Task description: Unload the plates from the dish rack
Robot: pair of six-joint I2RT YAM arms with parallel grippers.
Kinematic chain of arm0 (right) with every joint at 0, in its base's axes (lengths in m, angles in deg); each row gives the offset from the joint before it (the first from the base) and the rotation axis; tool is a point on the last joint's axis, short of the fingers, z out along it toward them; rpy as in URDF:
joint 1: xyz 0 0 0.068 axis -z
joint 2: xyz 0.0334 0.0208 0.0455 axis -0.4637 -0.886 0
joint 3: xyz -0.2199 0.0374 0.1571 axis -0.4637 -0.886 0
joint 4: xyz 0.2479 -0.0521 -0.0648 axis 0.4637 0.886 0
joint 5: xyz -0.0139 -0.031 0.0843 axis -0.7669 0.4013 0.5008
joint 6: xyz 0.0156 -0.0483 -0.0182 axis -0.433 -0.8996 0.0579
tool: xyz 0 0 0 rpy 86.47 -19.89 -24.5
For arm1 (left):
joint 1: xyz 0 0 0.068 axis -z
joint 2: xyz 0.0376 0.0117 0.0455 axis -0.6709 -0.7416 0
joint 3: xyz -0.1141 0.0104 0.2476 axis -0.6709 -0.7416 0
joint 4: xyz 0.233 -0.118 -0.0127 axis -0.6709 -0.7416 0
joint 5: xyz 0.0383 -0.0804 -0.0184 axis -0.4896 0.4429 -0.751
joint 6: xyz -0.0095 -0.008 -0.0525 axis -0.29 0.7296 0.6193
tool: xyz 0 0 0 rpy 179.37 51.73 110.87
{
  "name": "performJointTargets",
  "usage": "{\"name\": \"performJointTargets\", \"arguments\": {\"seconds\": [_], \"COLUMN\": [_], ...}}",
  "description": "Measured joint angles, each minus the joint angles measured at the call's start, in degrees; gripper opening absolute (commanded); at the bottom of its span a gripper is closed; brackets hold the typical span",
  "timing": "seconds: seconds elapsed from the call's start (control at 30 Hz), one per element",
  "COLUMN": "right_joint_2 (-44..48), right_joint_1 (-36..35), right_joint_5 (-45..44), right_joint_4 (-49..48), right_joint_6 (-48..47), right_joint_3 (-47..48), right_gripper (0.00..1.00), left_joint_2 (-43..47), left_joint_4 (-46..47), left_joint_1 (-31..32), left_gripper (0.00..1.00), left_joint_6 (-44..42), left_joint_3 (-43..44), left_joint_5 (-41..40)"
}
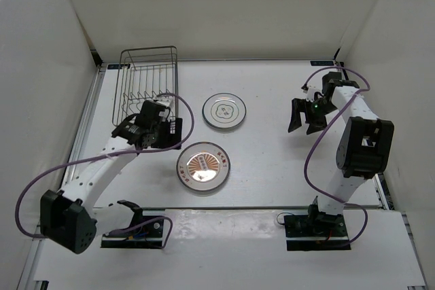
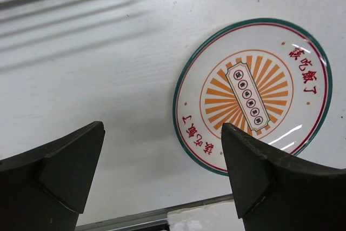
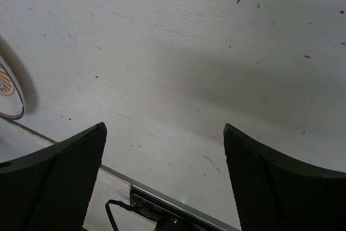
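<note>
Upper left of the top view: the dish rack point(image 1: 146, 76) is standing along the left wall, and its visible wire bays are showing no plate. The rack's near end is lying under the left arm, so that part cannot be checked. Directly below the rack, the left gripper point(image 1: 155, 134) is hovering with its jaws apart. The left wrist view is showing nothing held between them, only table and the sunburst plate, with rack wire in the upper left corner.

Centre of the top view: two plates are lying flat on the table. The sunburst plate point(image 1: 203, 166) is sitting in the lower centre, just right of the left gripper. The grey-ringed plate point(image 1: 224, 111) is sitting above it, near but not touching.

Right of the frame: the right gripper point(image 1: 306, 119) is hanging over bare table, jaws apart and empty, well apart from both plates.

Judgement: two plates are looking unloaded. A third plate is not showing in any view. If one is left, it is probably sitting at the rack's hidden near end, where the left gripper is positioned.
</note>
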State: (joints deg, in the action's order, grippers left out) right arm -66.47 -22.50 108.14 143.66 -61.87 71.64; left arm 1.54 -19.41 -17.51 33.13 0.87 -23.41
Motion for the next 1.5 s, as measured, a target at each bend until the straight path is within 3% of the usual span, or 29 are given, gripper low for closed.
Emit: {"name": "performJointTargets", "arguments": {"seconds": [0.2,0.4,0.57,1.2,1.5], "right_joint_2": [2.8,5.7,7.2,12.3,12.3], "right_joint_1": [0.0,0.0,0.0,0.0,0.0], "right_joint_5": [-5.2,-10.4,-12.6,-23.9,-26.2], "right_joint_4": [-1.4,-1.9,-2.6,-4.7,-6.0], "right_joint_6": [2.5,5.7,8.0,11.9,13.1], "right_joint_3": [-4.3,-7.6,-9.0,-14.1,-14.0], "right_gripper": [0.9,0.9,0.9,0.9,0.9], "left_joint_2": [10.3,27.3,35.5,35.6,36.4], "left_joint_4": [1.5,10.6,15.7,18.2,20.7], "left_joint_1": [0.0,0.0,0.0,0.0,0.1], "left_gripper": [1.0,1.0,1.0,1.0,1.0], "left_joint_6": [-4.4,-10.1,-13.3,-6.1,-8.8], "left_joint_3": [-1.4,-17.3,-29.6,-35.8,-36.0], "left_joint_5": [-5.4,-11.3,-14.4,-19.5,-20.4]}}
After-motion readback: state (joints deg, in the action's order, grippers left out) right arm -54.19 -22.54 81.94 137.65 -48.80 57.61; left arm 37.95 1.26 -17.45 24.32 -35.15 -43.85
